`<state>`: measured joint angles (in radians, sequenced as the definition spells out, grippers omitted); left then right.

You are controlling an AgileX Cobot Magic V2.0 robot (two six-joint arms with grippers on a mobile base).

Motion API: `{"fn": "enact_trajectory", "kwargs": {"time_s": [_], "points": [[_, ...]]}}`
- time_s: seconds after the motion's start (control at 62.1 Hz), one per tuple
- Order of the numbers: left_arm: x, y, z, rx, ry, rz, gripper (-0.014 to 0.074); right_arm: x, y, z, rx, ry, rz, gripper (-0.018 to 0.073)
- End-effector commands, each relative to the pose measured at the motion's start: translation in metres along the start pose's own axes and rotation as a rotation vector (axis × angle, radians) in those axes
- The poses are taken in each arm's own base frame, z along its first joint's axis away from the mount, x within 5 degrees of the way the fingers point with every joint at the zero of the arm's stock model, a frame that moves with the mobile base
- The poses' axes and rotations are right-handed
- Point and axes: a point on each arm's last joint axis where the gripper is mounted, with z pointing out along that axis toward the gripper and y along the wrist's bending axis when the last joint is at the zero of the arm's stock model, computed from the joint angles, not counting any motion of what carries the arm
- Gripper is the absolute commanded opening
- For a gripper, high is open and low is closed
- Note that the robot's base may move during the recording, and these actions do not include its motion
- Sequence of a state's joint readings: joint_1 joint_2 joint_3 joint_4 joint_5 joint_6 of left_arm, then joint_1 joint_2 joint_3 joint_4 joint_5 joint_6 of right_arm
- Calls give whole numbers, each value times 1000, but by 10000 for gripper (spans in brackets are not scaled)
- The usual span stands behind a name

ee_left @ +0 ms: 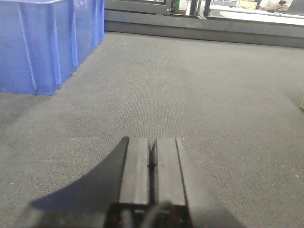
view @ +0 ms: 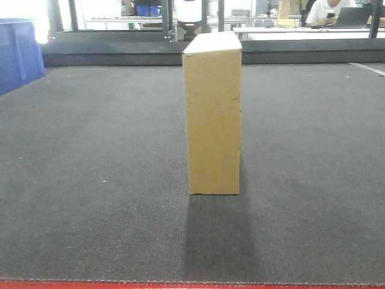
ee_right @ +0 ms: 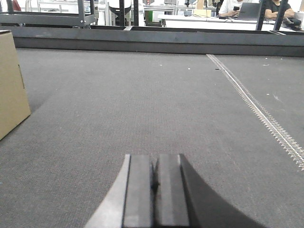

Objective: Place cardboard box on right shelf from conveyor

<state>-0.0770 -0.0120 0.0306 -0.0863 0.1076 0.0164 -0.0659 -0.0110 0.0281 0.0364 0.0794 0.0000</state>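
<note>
Your left gripper (ee_left: 152,142) and right gripper (ee_right: 154,159), bottom centre, are pressed closed on nothing; one cardboard box (view: 212,114) stands upright mid-frame on the conveyor (view: 90,180), one blue bin (view: 18,54) cropped upper left.

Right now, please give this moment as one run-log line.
cardboard box: upright on conveyor, ungrasped | left gripper: shut, empty | right gripper: shut, empty | right shelf: not in view

I can read no text, label, brand, number or sign in any of my views. The cardboard box (view: 212,114), centre of the front view, shows plain tan faces. The background along the top edge is too small to read.
</note>
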Motion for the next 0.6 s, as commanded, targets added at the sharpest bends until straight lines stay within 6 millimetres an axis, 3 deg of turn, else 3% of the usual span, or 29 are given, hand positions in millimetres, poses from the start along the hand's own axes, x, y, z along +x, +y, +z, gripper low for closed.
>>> {"fn": "enact_trajectory", "kwargs": {"time_s": [0.0, 0.58], "points": [[-9, 0, -2, 6, -96, -10, -119, -10, 0, -2, 1, -109, -13, 57], [-9, 0, -2, 6, -96, -10, -119, -10, 0, -2, 1, -109, -13, 57]]}}
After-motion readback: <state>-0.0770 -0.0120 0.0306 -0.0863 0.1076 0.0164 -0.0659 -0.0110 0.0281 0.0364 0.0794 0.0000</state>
